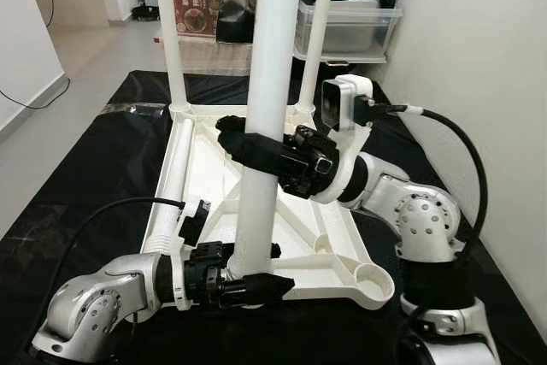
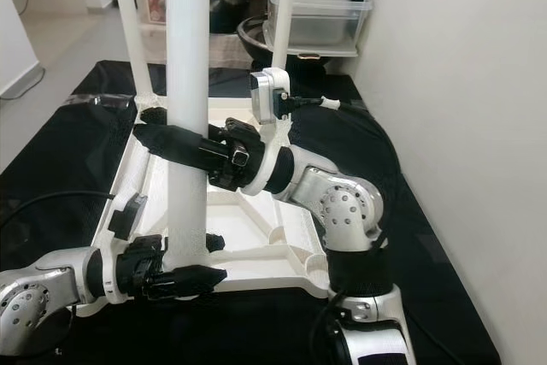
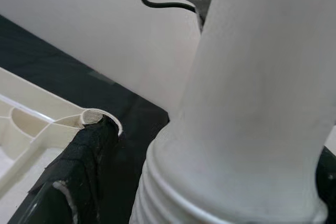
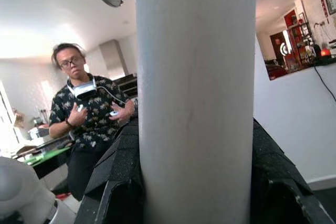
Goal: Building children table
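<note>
Leg (image 1: 272, 83), white and round, is held upright above the near edge of the upturned white tabletop (image 1: 342, 250), which lies underside-up on a black sheet (image 1: 77, 177) spread over a table, so the sockets face upward for fitting. Its ribbed lower end is in the air above the tabletop's near edge, probably to be seated or screwed in.

Right gripper (image 1: 248, 144) pinches the leg around its middle, its black fingers wrapped on either side, which steadies the tall post against tipping. Left gripper (image 1: 252, 286) is pressed against the leg's base well above the tabletop, fingers closed on it, likely guiding the ribbed end toward a socket.

Two more legs already stand in the far corners, at about 11 o'clock (image 1: 171, 32) and 1 o'clock (image 1: 318, 32). A fourth leg (image 1: 171, 177) lies flat along the tabletop's 9 o'clock edge, and the empty socket (image 1: 369, 278) at 5 o'clock presumably awaits it.

Beyond, at 12 o'clock, stands a clear storage bin (image 1: 346, 27). In the right wrist view a person (image 4: 86, 124) stands behind.
</note>
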You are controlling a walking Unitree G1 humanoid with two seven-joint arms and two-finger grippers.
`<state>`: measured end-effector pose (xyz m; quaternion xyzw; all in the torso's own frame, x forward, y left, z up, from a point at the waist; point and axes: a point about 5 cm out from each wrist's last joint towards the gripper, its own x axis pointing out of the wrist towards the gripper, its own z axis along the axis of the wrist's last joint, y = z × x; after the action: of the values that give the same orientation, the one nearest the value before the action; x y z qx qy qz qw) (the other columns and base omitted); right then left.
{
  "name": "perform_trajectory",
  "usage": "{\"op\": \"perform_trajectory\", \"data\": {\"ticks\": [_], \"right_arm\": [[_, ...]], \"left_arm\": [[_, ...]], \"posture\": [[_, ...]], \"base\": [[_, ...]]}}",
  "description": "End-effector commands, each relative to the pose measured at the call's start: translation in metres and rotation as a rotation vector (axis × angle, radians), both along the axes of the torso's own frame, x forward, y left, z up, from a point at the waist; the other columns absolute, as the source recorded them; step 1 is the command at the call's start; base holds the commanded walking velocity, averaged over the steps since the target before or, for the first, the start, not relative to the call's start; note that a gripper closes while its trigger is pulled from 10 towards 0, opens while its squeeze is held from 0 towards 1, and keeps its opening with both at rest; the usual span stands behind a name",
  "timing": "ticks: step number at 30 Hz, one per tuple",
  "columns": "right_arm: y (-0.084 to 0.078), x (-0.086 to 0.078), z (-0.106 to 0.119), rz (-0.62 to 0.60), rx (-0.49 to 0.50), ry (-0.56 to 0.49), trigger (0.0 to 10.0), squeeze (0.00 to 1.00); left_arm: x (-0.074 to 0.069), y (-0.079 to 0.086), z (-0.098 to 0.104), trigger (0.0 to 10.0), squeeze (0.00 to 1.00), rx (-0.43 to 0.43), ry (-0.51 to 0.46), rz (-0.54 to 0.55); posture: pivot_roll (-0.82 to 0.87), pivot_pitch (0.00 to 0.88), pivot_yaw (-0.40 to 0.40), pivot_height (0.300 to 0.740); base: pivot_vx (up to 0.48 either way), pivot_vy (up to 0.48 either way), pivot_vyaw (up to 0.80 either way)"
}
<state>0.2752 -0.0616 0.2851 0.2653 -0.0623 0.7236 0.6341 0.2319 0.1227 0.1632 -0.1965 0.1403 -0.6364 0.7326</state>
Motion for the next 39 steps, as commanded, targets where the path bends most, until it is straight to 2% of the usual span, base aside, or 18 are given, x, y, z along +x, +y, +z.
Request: {"op": "perform_trajectory", "data": {"ticks": [1, 11, 12, 13, 14, 20, 25, 31, 32, 34, 35, 36, 37, 38, 39], "right_arm": [[0.006, -0.006, 0.007, 0.055, 0.061, -0.016, 0.0, 0.0], [0.013, -0.007, 0.006, 0.075, 0.083, 0.005, 0.0, 0.0], [0.013, -0.007, 0.005, 0.076, 0.082, 0.005, 0.0, 0.0], [0.013, -0.007, 0.005, 0.076, 0.082, 0.005, 0.0, 0.0], [0.014, -0.008, 0.005, 0.076, 0.081, 0.006, 0.0, 0.0], [0.014, -0.008, 0.003, 0.073, 0.077, 0.011, 0.0, 0.0], [0.014, -0.006, -0.002, 0.049, 0.061, 0.025, 0.0, 0.0], [0.011, -0.002, -0.005, -0.011, 0.036, 0.038, 0.0, 0.0], [0.011, 0.002, -0.009, -0.06, -0.01, 0.041, 10.0, 0.0], [0.011, 0.003, -0.01, -0.07, -0.021, 0.041, 10.0, 0.0], [0.011, 0.007, -0.014, -0.123, -0.042, 0.079, 10.0, 0.54], [0.011, 0.008, -0.015, -0.136, -0.046, 0.09, 10.0, 1.0], [0.011, 0.008, -0.015, -0.136, -0.046, 0.09, 10.0, 1.0], [0.009, 0.011, -0.019, -0.187, -0.072, 0.099, 10.0, 1.0], [0.009, 0.011, -0.019, -0.187, -0.072, 0.099, 10.0, 1.0]], "left_arm": [[0.0, -0.004, -0.001, 10.0, 0.0, 0.037, -0.011, -0.021], [-0.004, -0.005, 0.001, 10.0, 0.0, 0.042, -0.034, -0.082], [-0.005, -0.005, 0.001, 6.6, 0.0, 0.042, -0.034, -0.092], [-0.005, -0.005, 0.001, 6.6, 0.0, 0.042, -0.034, -0.092], [-0.005, -0.005, 0.001, 0.0, 0.0, 0.042, -0.035, -0.099], [-0.006, -0.004, 0.002, 0.0, 0.0, 0.037, -0.05, -0.117], [0.002, 0.002, 0.004, 0.0, 0.0, 0.046, -0.091, -0.054], [0.003, 0.006, 0.006, 0.0, 0.0, 0.056, -0.109, -0.04], [0.005, 0.007, 0.007, 0.0, 0.0, 0.063, -0.119, -0.03], [0.006, 0.007, 0.007, 0.0, 0.0, 0.064, -0.121, -0.028], [0.011, 0.009, 0.007, 0.0, 0.0, 0.079, -0.135, 0.011], [0.012, 0.009, 0.007, 0.0, 0.0, 0.083, -0.139, 0.022], [0.012, 0.009, 0.007, 0.0, 0.0, 0.083, -0.139, 0.022], [0.013, 0.011, 0.007, 8.3, 0.0, 0.091, -0.144, 0.038], [0.013, 0.011, 0.007, 8.3, 0.0, 0.091, -0.144, 0.038]], "posture": [[0.11, 0.0, -0.06, 0.74], [0.11, 0.0, -0.06, 0.74], [0.11, 0.0, -0.06, 0.74], [0.11, 0.0, -0.06, 0.74], [0.11, 0.0, -0.059, 0.74], [0.11, 0.0, -0.059, 0.74], [0.11, 0.0, -0.063, 0.74], [0.11, 0.0, -0.064, 0.74], [0.11, 0.0, -0.066, 0.74], [0.11, 0.0, -0.066, 0.74], [0.11, 0.0, -0.067, 0.74], [0.11, 0.0, -0.067, 0.74], [0.11, 0.0, -0.067, 0.74], [0.11, 0.0, -0.068, 0.74], [0.11, 0.0, -0.068, 0.74]], "base": [[0.0, 0.0, 0.0], [0.0, 0.0, 0.0], [0.0, 0.0, 0.0], [0.0, 0.0, 0.0], [0.0, 0.0, 0.0], [0.0, 0.0, 0.0], [0.0, 0.0, 0.0], [0.0, 0.0, 0.0], [0.0, 0.0, 0.0], [0.0, 0.0, 0.0], [0.0, 0.0, 0.0], [0.0, 0.0, 0.0], [0.0, 0.0, 0.0], [0.0, 0.0, 0.0], [0.0, 0.0, 0.0]]}}
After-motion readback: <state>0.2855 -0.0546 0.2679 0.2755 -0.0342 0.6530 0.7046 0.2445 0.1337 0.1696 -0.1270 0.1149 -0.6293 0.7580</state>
